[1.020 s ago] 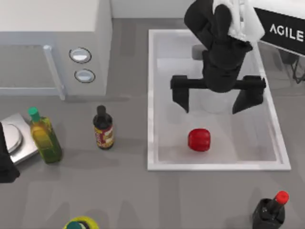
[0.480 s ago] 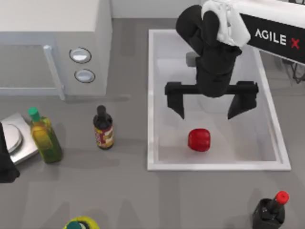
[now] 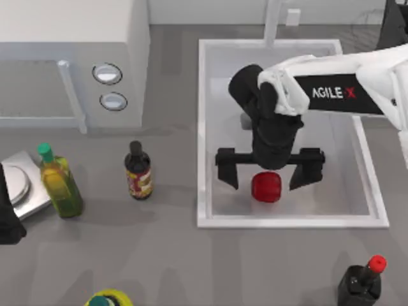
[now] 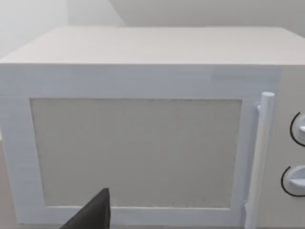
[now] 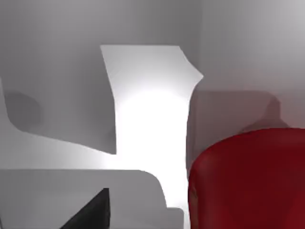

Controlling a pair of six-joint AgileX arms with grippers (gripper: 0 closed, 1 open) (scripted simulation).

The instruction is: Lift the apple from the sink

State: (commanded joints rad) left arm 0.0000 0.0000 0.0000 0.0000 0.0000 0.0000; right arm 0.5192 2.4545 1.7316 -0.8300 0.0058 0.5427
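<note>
The glossy red apple [image 3: 266,187] lies on the pale floor of the white sink [image 3: 201,127], near its front rim. My right gripper [image 3: 268,174] hangs open straight over it, with one black finger [image 3: 227,172] on the apple's left and the other on its right, both standing clear of the fruit. In the right wrist view the apple [image 5: 248,176] looms large and close, beside a dark fingertip [image 5: 90,212]. My left arm [image 3: 6,220] stays parked at the table's left edge, its gripper facing the microwave [image 4: 138,143].
A white microwave [image 3: 70,57] stands at the back left. A yellow oil bottle [image 3: 58,182], a dark sauce bottle [image 3: 138,172] and a grey scale [image 3: 19,185] sit left of the sink. A red-capped dark bottle [image 3: 362,280] stands front right. The faucet [image 3: 273,19] rises behind the sink.
My right arm has swung forward and down inside the sink, bringing the open gripper from the basin's middle to just over the apple. The apple has not moved.
</note>
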